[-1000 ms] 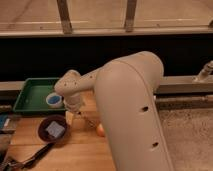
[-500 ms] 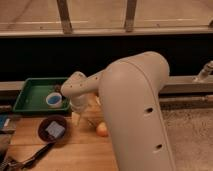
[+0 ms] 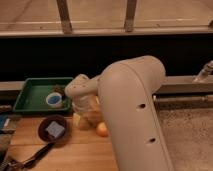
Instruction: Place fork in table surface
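Note:
My gripper (image 3: 84,119) hangs from the white wrist over the table surface (image 3: 75,152), a light-brown wooden top, just left of an orange fruit (image 3: 102,129). The big white arm covers most of the right side. I do not see the small silvery fork; it may be hidden at the gripper or behind the arm. Something pale yellow shows at the gripper's lower left edge.
A green tray (image 3: 30,97) stands at the back left with a blue cup (image 3: 54,100) in it. A dark bowl (image 3: 52,130) holding a grey-blue thing sits on the wood. A dark long-handled utensil (image 3: 30,159) lies at the front left.
The wrist and gripper have moved right and slightly down, from the tray's edge toward the orange fruit. The bowl, tray and dark utensil have not moved.

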